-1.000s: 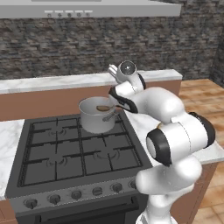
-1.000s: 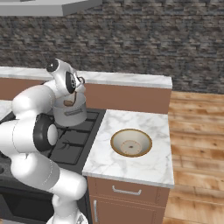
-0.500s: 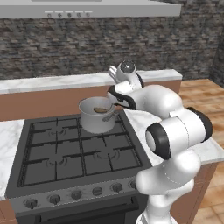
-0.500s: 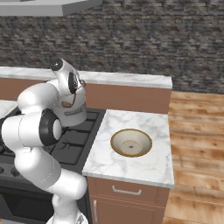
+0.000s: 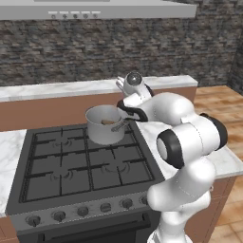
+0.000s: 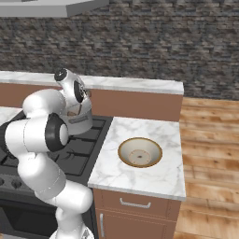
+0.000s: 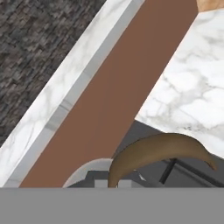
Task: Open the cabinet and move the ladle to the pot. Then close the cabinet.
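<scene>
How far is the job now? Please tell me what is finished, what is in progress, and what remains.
Looks done: the ladle with the beige bowl and dark-brown handle is already brought over the small shiny steel pot on the black gas stove. In hand: the ladle appears to be gripped by the shut gripper. Left: release it into the pot, then close the cabinet.

stove [image 5: 71, 171]: black gas, knobs along front | bowl [image 6: 140, 152]: beige, on marble counter [image 6: 158, 175] beside stove

The arm [image 5: 166, 111] crowds the pot [image 5: 105, 124]; the burners [image 5: 71, 166] lie open.
</scene>
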